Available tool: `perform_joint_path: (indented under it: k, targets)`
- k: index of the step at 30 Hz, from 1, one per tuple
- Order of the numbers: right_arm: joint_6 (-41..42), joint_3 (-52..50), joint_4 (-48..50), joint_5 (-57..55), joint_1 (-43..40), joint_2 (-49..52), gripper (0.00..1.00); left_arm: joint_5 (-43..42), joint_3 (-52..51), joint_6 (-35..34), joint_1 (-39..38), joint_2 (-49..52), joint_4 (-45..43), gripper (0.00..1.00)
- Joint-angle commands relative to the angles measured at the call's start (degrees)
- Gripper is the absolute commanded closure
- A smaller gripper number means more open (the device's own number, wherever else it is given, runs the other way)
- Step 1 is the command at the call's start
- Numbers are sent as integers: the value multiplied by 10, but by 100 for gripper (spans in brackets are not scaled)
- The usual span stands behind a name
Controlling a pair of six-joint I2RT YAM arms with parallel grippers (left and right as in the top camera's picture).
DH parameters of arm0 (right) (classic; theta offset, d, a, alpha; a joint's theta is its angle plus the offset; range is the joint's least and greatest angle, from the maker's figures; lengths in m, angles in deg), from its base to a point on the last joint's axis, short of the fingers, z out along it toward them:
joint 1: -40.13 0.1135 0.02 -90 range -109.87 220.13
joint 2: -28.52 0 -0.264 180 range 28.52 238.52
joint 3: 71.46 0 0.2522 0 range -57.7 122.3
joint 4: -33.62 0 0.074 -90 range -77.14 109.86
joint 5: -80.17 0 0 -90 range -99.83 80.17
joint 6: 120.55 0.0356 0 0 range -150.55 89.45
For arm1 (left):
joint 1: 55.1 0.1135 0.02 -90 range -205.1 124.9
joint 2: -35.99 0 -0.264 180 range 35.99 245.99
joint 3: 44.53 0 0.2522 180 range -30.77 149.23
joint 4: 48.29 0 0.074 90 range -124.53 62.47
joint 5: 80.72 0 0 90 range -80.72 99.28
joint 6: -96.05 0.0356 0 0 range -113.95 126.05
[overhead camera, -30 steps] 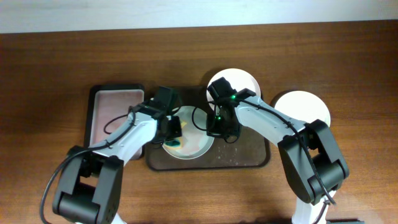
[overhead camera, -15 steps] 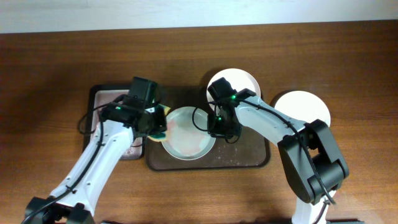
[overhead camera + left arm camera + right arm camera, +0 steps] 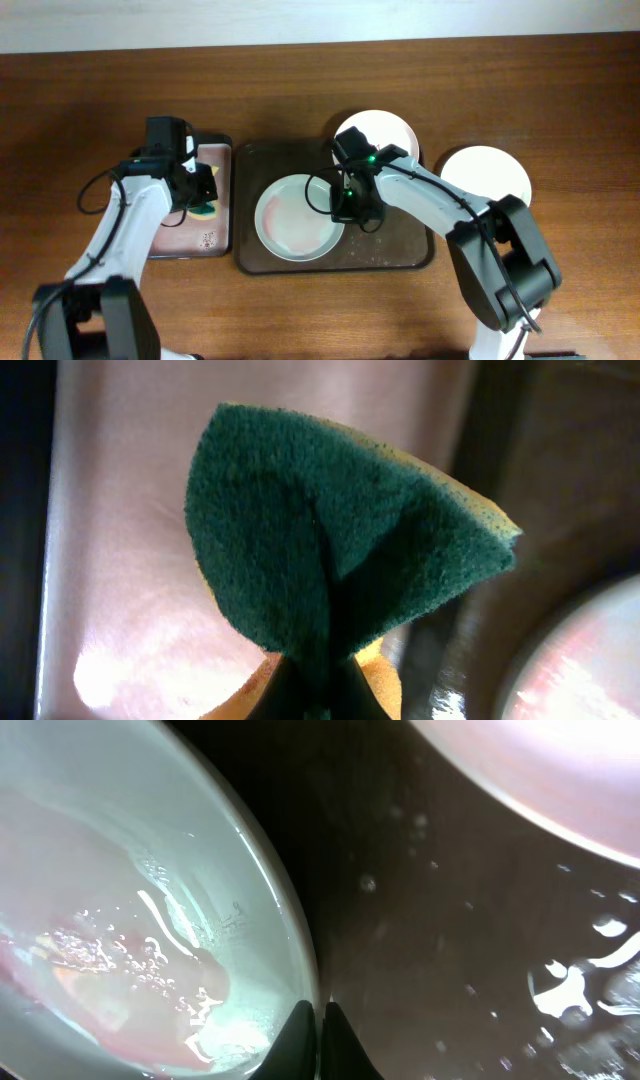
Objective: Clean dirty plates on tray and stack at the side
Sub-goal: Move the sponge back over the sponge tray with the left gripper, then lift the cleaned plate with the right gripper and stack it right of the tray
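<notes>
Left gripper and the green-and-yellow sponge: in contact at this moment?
Touching. The left wrist view shows the sponge pinched into a fold by the left gripper at the frame's bottom edge.

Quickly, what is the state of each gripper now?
Left gripper: closed, holding the sponge.
Right gripper: closed on the rim of the plate.

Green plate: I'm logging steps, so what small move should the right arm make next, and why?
Probably lift the green plate by its rim, toward the white plate at the side. The right gripper is shut on that rim, the sponge hangs over the small tray, and the plate shows only a wet pinkish film, no squiggles.
</notes>
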Motion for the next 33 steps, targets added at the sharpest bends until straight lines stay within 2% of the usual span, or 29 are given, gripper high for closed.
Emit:
perform_joint_path:
  k: [1,6,7,8,10,13,19,25,26,33]
  targets:
    - [-15,8,-28,-92,4,-80,96,-29,3,68,17,48,-20,100]
    - [-82,8,-56,-209,4,-167,96,-26,3,75,33,93,-42,100]
    - [-89,8,-62,-241,4,-179,96,-26,3,75,35,99,-44,94]
    - [-100,8,-69,-287,4,-195,96,-26,3,75,35,106,-45,62]
    - [-117,8,-75,-350,4,-214,96,-26,3,75,35,110,-46,29]
    - [-136,8,-79,-399,4,-233,96,-26,3,75,35,110,-56,14]
    - [-147,9,-83,-460,25,-246,96,-26,3,70,35,110,-101,12]
    - [-146,9,-81,-533,84,-247,96,-26,1,70,35,111,-137,16]
    - [-146,9,-78,-546,94,-247,96,-26,0,70,35,111,-139,22]
    - [-146,9,-68,-605,113,-247,96,-26,-12,71,35,132,-152,39]
